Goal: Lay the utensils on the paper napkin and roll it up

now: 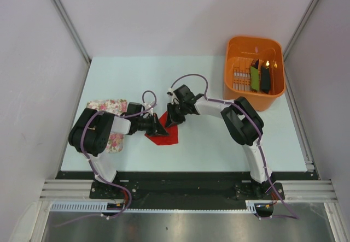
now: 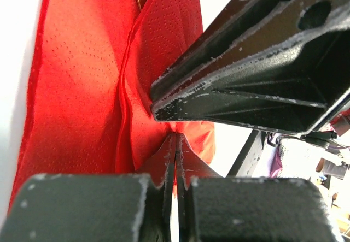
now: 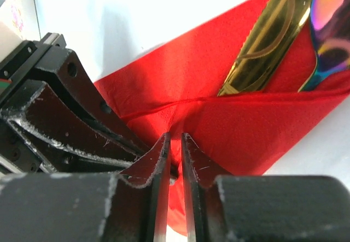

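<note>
Pinching paper napkin (image 2: 82,89): L fingers (image 2: 158,165) shut; R fingers (image 3: 150,171) barely apart (grip unclear).

Orange basket (image 1: 249,101) at desk's (image 1: 219,138) far right corner – green oblong item (image 1: 255,77), black oblong item (image 1: 265,78) inside, side by side. Floral cloth (image 1: 106,106) near left edge.

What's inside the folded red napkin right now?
A gold serrated knife and an iridescent utensil stick out from under the napkin flap. The fold covers their other ends, so any further piece inside can't be seen.
</note>
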